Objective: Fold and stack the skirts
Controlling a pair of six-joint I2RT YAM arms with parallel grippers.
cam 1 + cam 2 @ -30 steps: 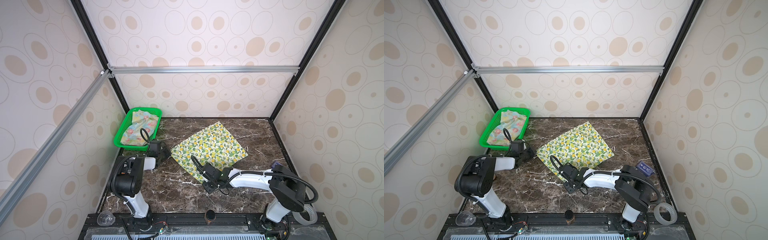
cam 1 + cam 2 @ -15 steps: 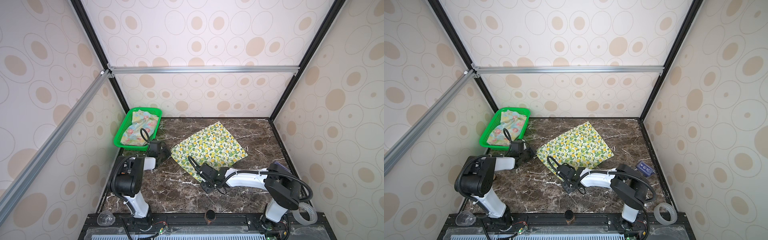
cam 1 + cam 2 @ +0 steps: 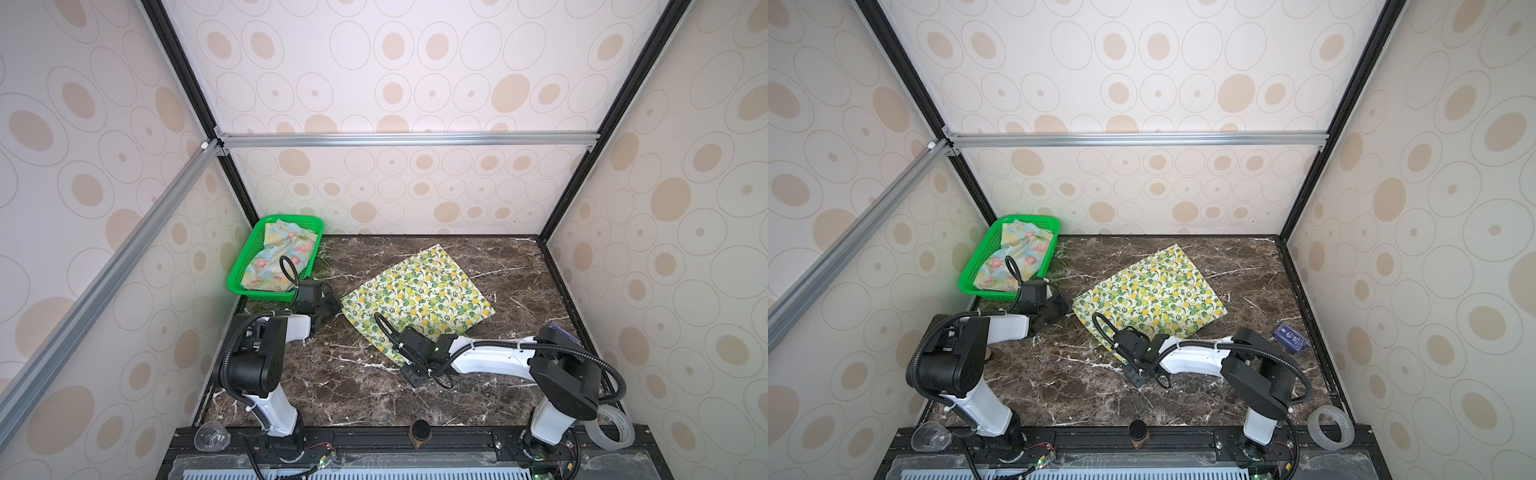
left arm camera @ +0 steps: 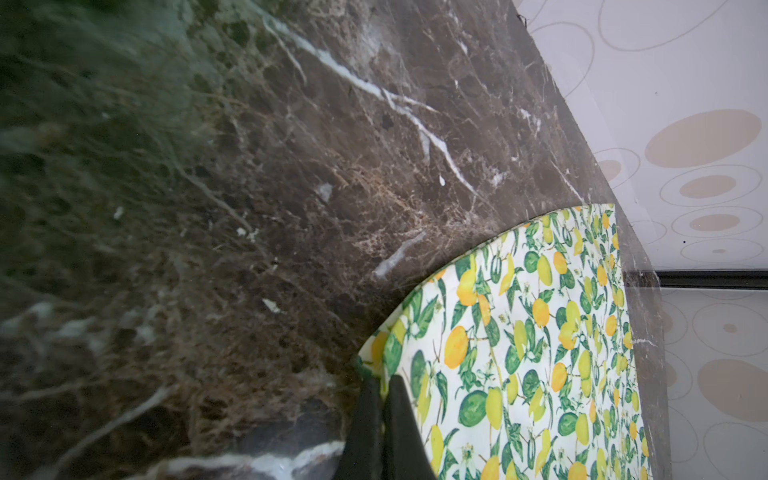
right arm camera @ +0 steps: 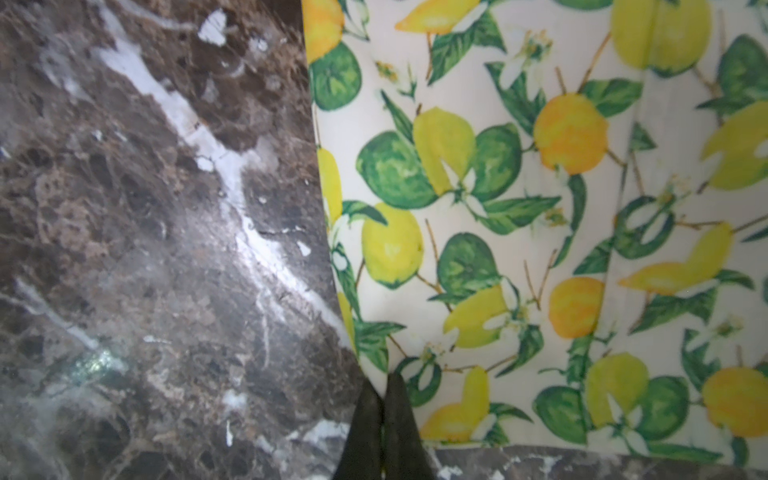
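**Right claw closed on the near corner; both corners of one hem pinched**

Since the earlier frame the right arm had reached a little further toward the left arm's side and its claw had gone from parted to clenched. The left arm had not shifted.

- Lemon skirt (image 3: 419, 299): lay flat and diagonal on the marble table (image 3: 353, 395), mid-table.
- Left gripper (image 4: 384, 384): clenched on the skirt's corner nearest the green basket (image 3: 266, 293).
- Right gripper (image 5: 384, 390): jaws pressed together on the near corner, apparently with cloth between them.
- Floral skirt (image 3: 278, 257): crumpled in the basket, untouched.

Judgement: the two corners end the same edge, so holding both should let that edge rise level and carry across for the first fold. Thin cloth may slip from so shallow a pinch.
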